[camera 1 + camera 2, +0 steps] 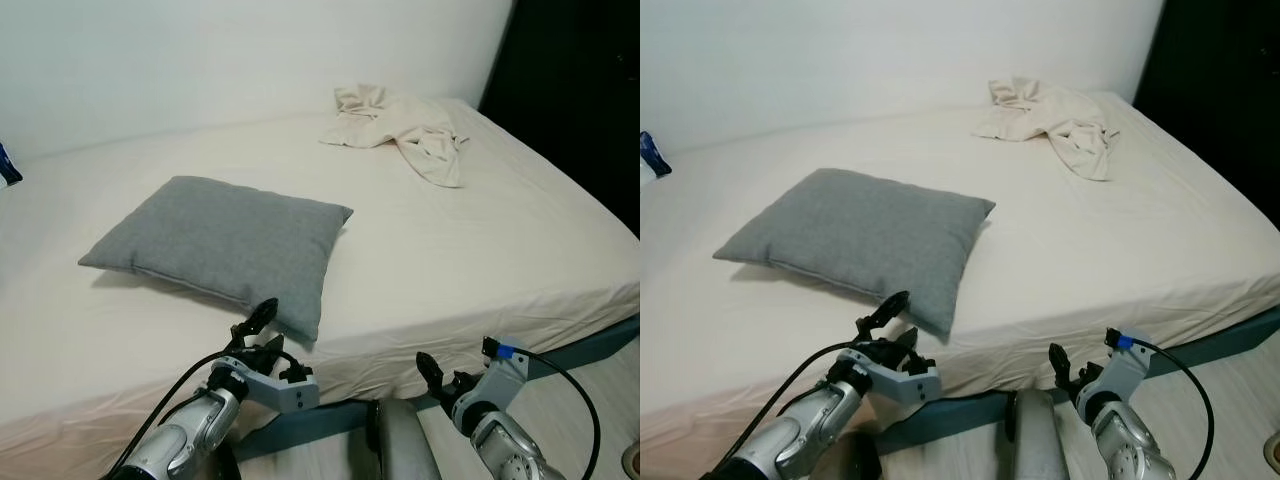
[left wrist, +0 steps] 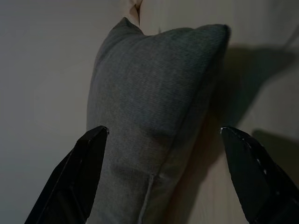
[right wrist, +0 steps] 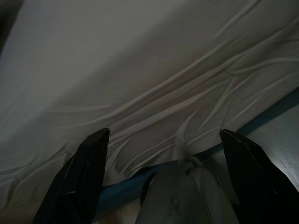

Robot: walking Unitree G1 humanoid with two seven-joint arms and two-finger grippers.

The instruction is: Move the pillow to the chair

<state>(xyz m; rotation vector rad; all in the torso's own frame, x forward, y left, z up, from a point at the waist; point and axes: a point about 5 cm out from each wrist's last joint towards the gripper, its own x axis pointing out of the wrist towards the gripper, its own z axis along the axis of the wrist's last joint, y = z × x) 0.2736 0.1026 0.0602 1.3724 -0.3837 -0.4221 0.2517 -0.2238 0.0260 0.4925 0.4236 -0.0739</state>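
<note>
The grey pillow [image 1: 220,245] lay flat on the bed [image 1: 480,250], on the cream sheet toward the near edge, at about ten o'clock from the middle of my head view, with one corner pointing down toward me. My left pincer [image 1: 262,330] hung at about seven o'clock, just short of that near corner and not touching it; along my left wrist I saw its fingers [image 2: 77,175] spread wide, with the pillow's narrow end standing between them and further off. My right pincer [image 1: 440,378] was low at about five o'clock, below the mattress edge and well apart from the pillow; its fingers [image 3: 81,179] were spread too, pinching nothing, and past them lay the wrinkled side of the sheet and the blue bed frame [image 1: 590,350] beneath it. At about one o'clock, near the far corner of the bed, a crumpled beige cloth [image 1: 405,130] lay in a heap, well apart from the pillow. A white wall [image 1: 250,50] ran behind the bed, and a dark opening [image 1: 580,90] stood at two o'clock. At nine o'clock, at the very edge, a small blue thing [image 1: 6,168] showed, too cut off for me to tell what it was.
</note>
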